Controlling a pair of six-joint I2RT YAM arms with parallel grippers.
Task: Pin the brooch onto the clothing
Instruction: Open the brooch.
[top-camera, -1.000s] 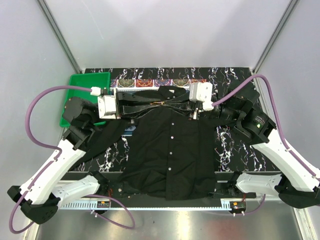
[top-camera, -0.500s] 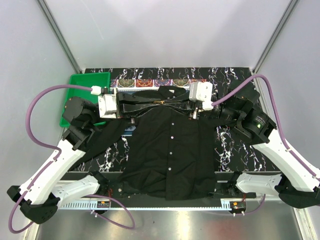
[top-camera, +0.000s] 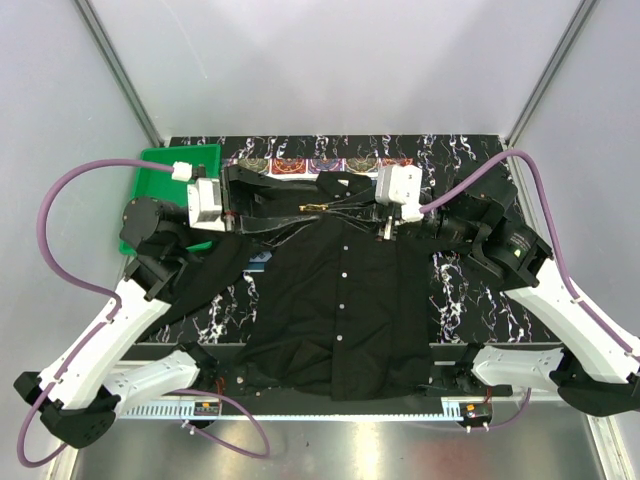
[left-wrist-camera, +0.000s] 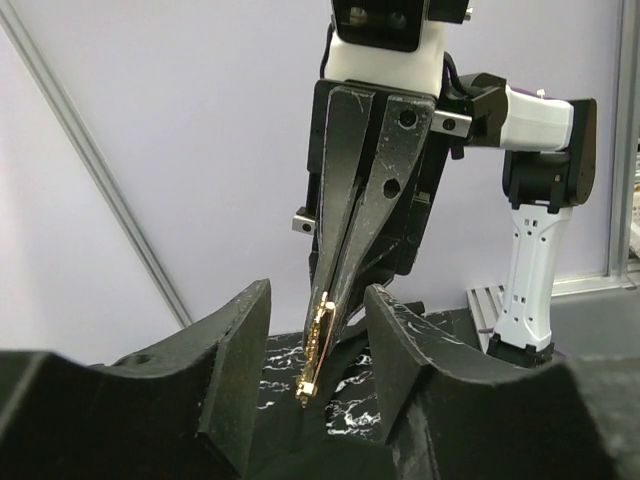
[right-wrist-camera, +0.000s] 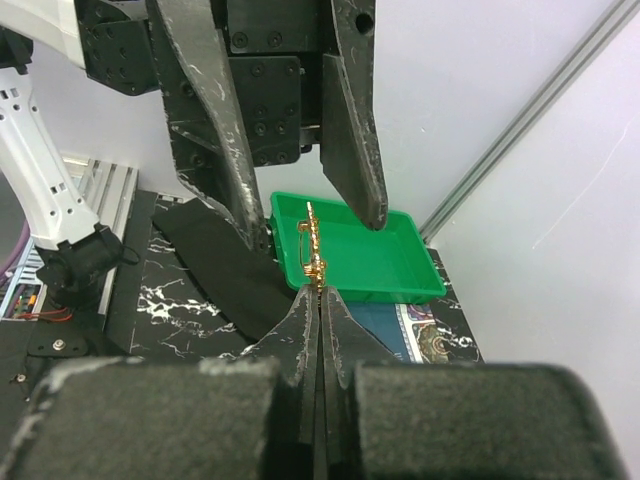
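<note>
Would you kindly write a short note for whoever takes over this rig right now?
The right gripper has its jaws shut on the small golden brooch, pinching one end at the tips.
The left gripper has its jaws open and empty, one on either side of the brooch, not touching it.
The black button-up shirt lies spread out, front up; the brooch is held above its collar end.
Done: brooch picked up, in the right gripper alone.
Left: lower it to the fabric, push the pin through, fasten.

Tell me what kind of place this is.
Probably a robot lab work cell: plain panel walls on metal posts, and two robot arms bolted at a table with a black shirt spread on it.
</note>
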